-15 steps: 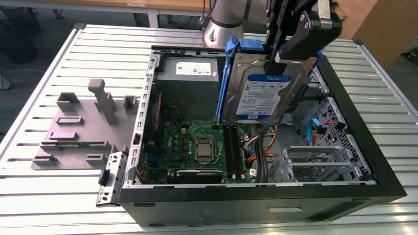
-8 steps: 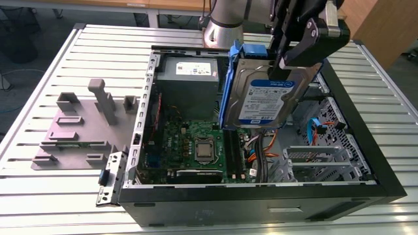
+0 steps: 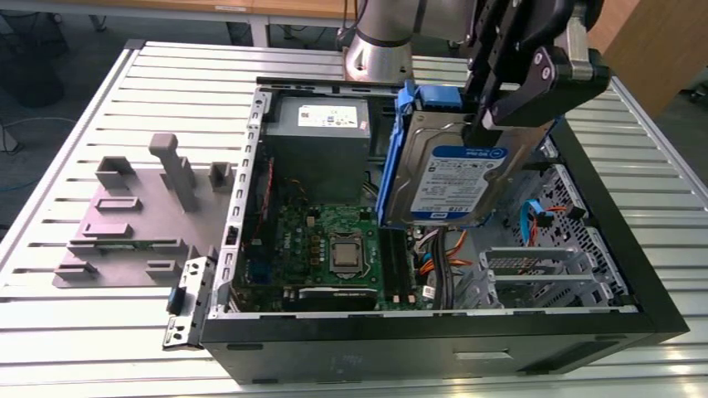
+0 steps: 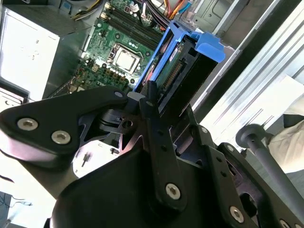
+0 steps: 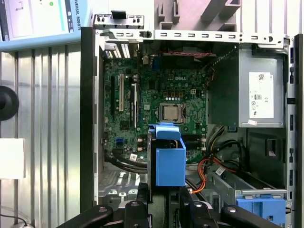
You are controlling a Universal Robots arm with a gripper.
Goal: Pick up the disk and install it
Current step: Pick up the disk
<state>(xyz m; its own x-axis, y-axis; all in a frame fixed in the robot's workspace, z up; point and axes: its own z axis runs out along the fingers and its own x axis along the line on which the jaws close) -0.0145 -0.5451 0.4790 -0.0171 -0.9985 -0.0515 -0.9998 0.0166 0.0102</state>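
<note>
Broadly, the slatted tabletop [image 3: 66,332] carries an open computer case [image 3: 443,336] beside a grey stand [image 3: 133,224]; inside lie a grey power supply [image 3: 321,137] and a green motherboard [image 3: 332,249]. Above them hangs the disk [image 3: 453,178], silver, blue-framed, white-and-blue labelled, upright, clenched in the gripper [image 3: 483,124].

The disk [image 3: 453,178] had a dull silver metal body with a smooth, glossy label, framed by a blue plastic bracket [image 3: 390,166]. The stand [image 3: 133,215] was matt grey plastic; the counter [image 3: 99,319] was ribbed pale metal with a sheen.
</note>
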